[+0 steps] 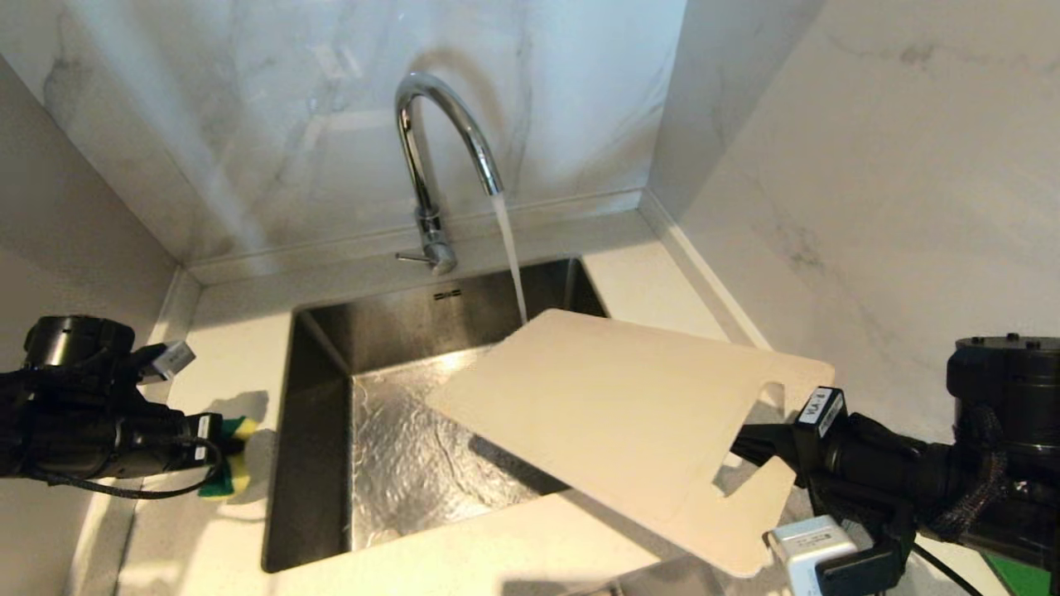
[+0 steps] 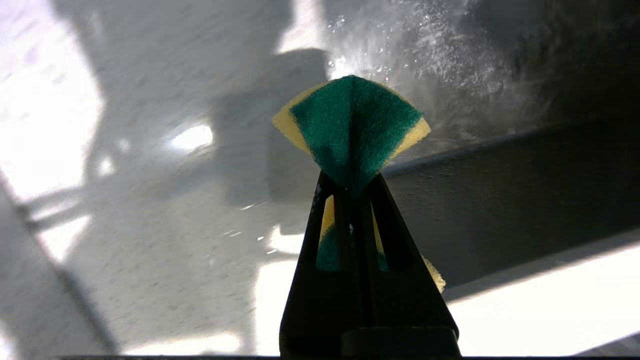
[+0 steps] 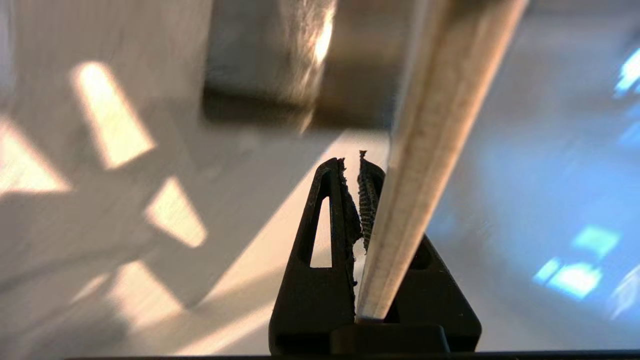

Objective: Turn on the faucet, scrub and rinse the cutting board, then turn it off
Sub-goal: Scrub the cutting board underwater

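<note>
The faucet [image 1: 431,157] stands behind the sink [image 1: 315,430] and runs; its stream falls into the sink behind the far corner of the cutting board [image 1: 613,406]. The board is tilted above the sink's right side, its handle end pinched by the right hand [image 1: 749,447]. The left hand [image 1: 217,451], left of the sink over the counter [image 1: 232,348], is clamped on a green-and-yellow sponge [image 2: 352,125].

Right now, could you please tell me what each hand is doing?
Left hand: closed on the sponge.
Right hand: closed on the cutting board.
</note>
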Robot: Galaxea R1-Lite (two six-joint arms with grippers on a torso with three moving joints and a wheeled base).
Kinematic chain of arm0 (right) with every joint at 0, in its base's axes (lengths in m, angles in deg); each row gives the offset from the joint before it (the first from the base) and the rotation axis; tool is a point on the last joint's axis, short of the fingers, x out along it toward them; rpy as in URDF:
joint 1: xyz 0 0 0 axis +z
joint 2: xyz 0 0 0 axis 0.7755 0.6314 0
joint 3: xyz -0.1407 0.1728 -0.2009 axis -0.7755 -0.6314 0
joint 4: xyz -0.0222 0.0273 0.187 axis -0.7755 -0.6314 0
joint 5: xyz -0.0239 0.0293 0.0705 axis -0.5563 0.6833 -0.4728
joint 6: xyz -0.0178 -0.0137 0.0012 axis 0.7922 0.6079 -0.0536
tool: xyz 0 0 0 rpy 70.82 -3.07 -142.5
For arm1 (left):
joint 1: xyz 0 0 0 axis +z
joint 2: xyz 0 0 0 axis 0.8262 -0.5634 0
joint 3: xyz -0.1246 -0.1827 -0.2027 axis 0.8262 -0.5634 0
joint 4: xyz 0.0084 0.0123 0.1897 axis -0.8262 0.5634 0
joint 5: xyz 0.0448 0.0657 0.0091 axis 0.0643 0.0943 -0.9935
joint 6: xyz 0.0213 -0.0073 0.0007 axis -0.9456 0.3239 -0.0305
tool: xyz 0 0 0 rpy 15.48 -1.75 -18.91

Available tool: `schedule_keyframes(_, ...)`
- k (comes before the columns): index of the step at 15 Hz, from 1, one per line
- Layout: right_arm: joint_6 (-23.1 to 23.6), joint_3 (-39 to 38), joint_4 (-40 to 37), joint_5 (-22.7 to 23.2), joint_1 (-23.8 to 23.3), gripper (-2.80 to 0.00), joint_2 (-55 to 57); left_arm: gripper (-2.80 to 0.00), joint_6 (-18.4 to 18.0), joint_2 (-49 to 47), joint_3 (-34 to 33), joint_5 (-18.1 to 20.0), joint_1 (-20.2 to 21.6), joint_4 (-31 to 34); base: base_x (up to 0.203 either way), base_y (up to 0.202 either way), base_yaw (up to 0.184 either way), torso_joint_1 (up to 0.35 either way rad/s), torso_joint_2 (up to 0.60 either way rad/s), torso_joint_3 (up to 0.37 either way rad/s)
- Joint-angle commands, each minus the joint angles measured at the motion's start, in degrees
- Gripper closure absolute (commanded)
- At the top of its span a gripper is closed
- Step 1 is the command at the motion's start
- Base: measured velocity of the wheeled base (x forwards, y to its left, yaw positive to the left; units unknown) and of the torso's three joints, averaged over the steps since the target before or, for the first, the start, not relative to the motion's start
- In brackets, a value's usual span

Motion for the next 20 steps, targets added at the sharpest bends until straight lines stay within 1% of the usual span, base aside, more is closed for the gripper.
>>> schedule_keyframes(1,5.2,1.3,-0.4,1.7,4.1,0.0,-0.1,0.0,0.8,0.0,4.1,0.1,-1.5,2.8,0.0,0.0,0.0,0.0,0.0,0.0)
schedule_keyframes(2,8.1,3.0,-1.7,2.7,5.7,0.0,0.1,0.0,1.4,0.0,6.5,0.1,-2.3,4.7,0.0,0.0,0.0,0.0,0.0,0.0)
schedule_keyframes(3,12.0,4.9,-4.1,3.4,7.3,0.0,0.4,0.0,1.9,0.1,9.0,0.1,-3.2,6.9,0.0,0.0,0.0,0.0,0.0,0.0)
schedule_keyframes(5,19.7,8.4,-10.4,4.2,9.5,0.0,0.7,0.0,3.4,0.2,13.9,0.1,-5.2,11.4,0.0,0.0,0.0,0.0,0.0,0.0)
schedule_keyframes(8,29.2,12.7,-16.6,6.0,12.7,0.0,2.9,0.0,6.6,0.2,22.5,0.1,-9.1,18.0,0.0,0.0,0.0,0.0,0.0,0.0)
schedule_keyframes(11,34.7,13.0,-19.6,6.3,13.3,0.0,3.3,0.0,9.3,-0.2,32.6,0.0,-13.4,24.7,0.0,0.0,0.0,0.0,0.0,0.0)
schedule_keyframes(12,36.7,13.4,-20.7,6.3,14.3,0.0,3.9,0.0,10.3,-0.7,36.5,0.0,-15.4,27.3,0.0,0.0,0.0,0.0,0.0,0.0)
schedule_keyframes(13,38.4,13.8,-21.4,6.4,14.5,0.0,4.3,0.0,11.5,-1.4,40.8,-0.2,-18.2,30.2,0.0,0.0,0.0,0.0,0.0,0.0)
schedule_keyframes(16,39.3,14.7,-21.3,7.5,14.5,0.0,4.2,0.0,15.1,-4.9,48.5,-1.3,-27.5,35.6,0.0,0.0,0.0,0.0,0.0,0.0)
schedule_keyframes(17,39.4,14.7,-21.3,7.6,14.5,0.0,3.9,0.0,15.9,-6.2,49.8,-2.6,-30.1,36.1,0.0,0.0,0.0,0.0,0.0,0.0)
schedule_keyframes(19,39.4,14.8,-21.1,7.7,14.5,0.0,3.5,0.0,17.0,-9.8,52.7,-6.6,-34.8,36.5,0.0,0.0,0.0,0.0,0.0,0.0)
schedule_keyframes(20,39.4,14.9,-21.2,7.9,14.5,0.0,3.0,0.0,17.6,-10.9,53.4,-7.3,-36.4,36.5,0.0,0.0,0.0,0.0,0.0,0.0)
